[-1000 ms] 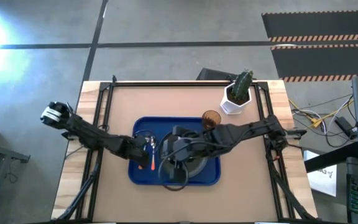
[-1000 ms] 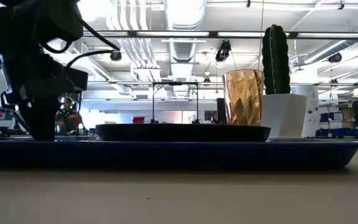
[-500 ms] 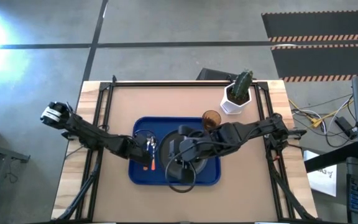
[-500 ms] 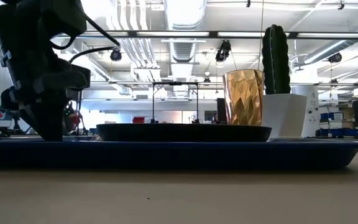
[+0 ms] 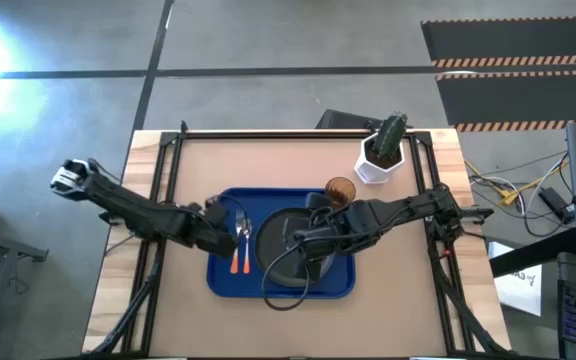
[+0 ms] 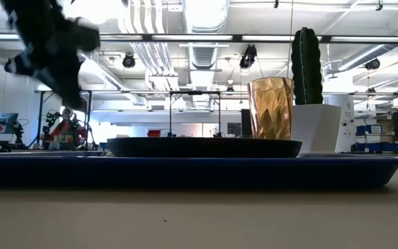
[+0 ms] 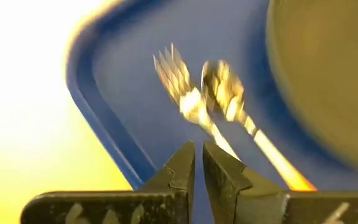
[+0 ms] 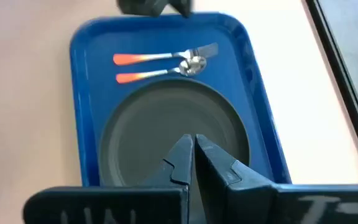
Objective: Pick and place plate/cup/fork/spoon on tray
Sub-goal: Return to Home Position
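All four table pieces are on the large bright blue plastic tray (image 5: pixel 345 283) with its rounded corners and raised rim, which sits in the middle of the table. The round matte black plate (image 5: pixel 273 240) takes up the right half of the tray. Just beside it on the left, the small fork with silver tines and an orange handle (image 5: pixel 236 250) and the small spoon with a silver bowl and an orange handle (image 5: pixel 246 235) lie side by side, almost touching, handles pointing toward the front edge of the table; in the right wrist view the spoon (image 8: pixel 160 70) is the one nearer the plate (image 8: pixel 166 130), the fork (image 8: pixel 166 55) the one nearer the tray's short wall.

The small amber-brown ribbed tumbler (image 5: pixel 339 190) stands upright on the tray, close to its far right corner, near a white pot holding a green cactus (image 5: pixel 383 152). From table height the tumbler (image 6: pixel 270 108) rises behind the plate's rim, the cactus pot (image 6: pixel 313 104) just beside it.

The left gripper (image 5: pixel 213 212) hangs over the tray's left edge, its fingers (image 7: pixel 180 169) pressed together and holding nothing. The right gripper (image 5: pixel 303 236) sits above the plate, fingers (image 8: pixel 180 157) likewise together and empty.
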`<action>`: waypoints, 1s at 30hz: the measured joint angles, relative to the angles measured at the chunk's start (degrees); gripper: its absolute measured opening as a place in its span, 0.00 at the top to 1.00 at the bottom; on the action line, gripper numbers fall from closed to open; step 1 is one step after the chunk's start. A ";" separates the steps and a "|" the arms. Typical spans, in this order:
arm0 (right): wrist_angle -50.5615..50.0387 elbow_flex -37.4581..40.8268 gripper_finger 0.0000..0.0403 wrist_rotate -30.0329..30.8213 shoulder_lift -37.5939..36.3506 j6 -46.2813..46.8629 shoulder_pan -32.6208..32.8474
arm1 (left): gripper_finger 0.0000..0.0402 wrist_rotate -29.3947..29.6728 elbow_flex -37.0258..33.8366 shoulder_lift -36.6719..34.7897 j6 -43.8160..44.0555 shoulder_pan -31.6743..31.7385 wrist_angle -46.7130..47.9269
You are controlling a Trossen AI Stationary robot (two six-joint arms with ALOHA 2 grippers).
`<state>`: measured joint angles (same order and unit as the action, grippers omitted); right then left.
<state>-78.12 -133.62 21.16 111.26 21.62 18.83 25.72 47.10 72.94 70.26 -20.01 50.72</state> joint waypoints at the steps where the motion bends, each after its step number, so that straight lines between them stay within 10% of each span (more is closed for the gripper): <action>1: 0.31 0.00 0.98 0.01 -0.15 0.03 -0.02 | 0.96 1.92 1.25 -1.41 -0.94 0.00 1.51; 19: 7.30 2.82 0.98 2.01 -15.20 -10.80 -1.24 | 0.96 19.24 6.96 -26.73 -24.12 -3.03 5.66; 30: 26.41 32.99 0.98 2.88 -43.66 -11.86 0.44 | 0.96 19.30 7.56 -41.31 -30.26 -4.79 6.15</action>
<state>-51.71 -100.63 24.04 67.61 9.76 19.27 45.02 54.67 31.63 40.00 -24.80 56.88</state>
